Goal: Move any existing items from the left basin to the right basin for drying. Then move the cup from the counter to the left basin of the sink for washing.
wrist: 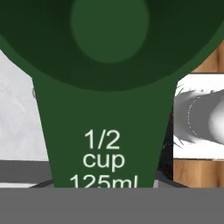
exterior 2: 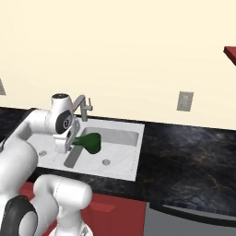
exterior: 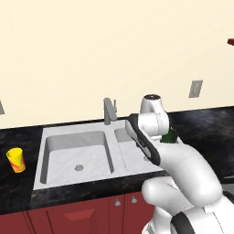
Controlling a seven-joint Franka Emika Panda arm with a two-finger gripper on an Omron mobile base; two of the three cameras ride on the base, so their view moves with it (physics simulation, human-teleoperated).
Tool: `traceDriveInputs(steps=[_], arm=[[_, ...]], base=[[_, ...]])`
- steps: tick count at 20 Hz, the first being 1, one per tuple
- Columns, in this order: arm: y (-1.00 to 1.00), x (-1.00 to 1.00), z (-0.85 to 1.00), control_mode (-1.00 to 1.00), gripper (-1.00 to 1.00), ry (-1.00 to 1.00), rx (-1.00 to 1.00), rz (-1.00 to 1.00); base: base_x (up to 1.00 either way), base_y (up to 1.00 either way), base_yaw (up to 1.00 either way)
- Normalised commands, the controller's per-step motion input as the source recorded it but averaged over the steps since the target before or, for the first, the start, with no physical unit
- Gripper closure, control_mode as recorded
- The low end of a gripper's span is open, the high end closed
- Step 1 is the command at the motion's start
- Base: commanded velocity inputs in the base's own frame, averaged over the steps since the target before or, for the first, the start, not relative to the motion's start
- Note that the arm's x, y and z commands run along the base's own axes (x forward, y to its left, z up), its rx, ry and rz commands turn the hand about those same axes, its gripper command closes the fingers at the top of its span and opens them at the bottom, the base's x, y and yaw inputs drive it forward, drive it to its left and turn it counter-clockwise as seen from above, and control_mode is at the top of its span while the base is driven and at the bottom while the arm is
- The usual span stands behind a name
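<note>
A cream wall rises behind the black speckled worktop (exterior: 18,192), where a steel double sink (exterior: 39,178) sits under a grey faucet (exterior: 108,111). We see the gripper (exterior 2: 69,144) clamped on the handle of the dark green measuring scoop (exterior 2: 89,142), which hangs in the air above the right basin (exterior 2: 120,152), clear of its floor. The left basin (exterior: 77,157) looks bare, so we judge the first half of the task nearly done. To finish it well, we would lower the scoop close to the basin floor, away from the divider and walls, and only then part the jaws, so it does not bounce or roll. The yellow cup (exterior: 16,160) stands on the worktop left of the sink, well apart from the arm. The hand view reads the scoop's handle marking, "1/2 cup 125ml"; the left base view gives us the cup, while its arm hides most of the scoop.
</note>
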Motion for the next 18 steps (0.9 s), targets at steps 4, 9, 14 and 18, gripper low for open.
traceDriveInputs(steps=[4, 9, 14, 18], arm=[[-0.30, 0.44, -0.23, -1.00, 1.00, 0.00, 0.03, 0.00], [-0.18, 0.38, -0.33, -1.00, 1.00, 0.00, 0.01, 0.00], [-0.01, 0.31, -0.39, -1.00, 1.00, 0.00, 0.00, 0.00], [0.00, 0.34, -0.30, -1.00, 1.00, 0.00, 0.00, 0.00]], base=[[0.00, 0.00, 0.00], [0.00, 0.00, 0.00], [0.00, 0.00, 0.00], [0.00, 0.00, 0.00]])
